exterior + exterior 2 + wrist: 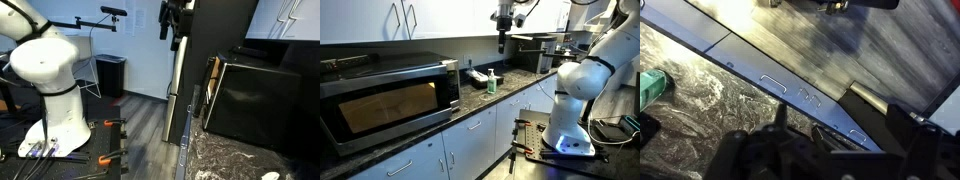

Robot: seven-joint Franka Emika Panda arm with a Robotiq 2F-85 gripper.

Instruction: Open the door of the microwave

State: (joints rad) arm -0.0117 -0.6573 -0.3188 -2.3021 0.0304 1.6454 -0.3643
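Observation:
The microwave [380, 72] stands on the counter in the near left of an exterior view. Its door [390, 106], a dark glass window in a silver frame, is closed. In an exterior view the microwave [255, 100] shows as a glossy black box, with only the tan front edge of its door [212, 88] visible. My gripper [502, 38] hangs high above the counter, well away from the microwave, and also shows at the top of an exterior view [175, 30]. In the wrist view the gripper [840, 125] looks open and empty, over the counter edge and cabinet fronts.
A green bottle [491, 82] stands on the granite counter [480, 100] and also shows in the wrist view [648, 86]. A tall black panel with a silver edge [205, 50] rises beside the microwave. A small black bin [111, 73] stands on the floor. The white robot base [55, 90] is nearby.

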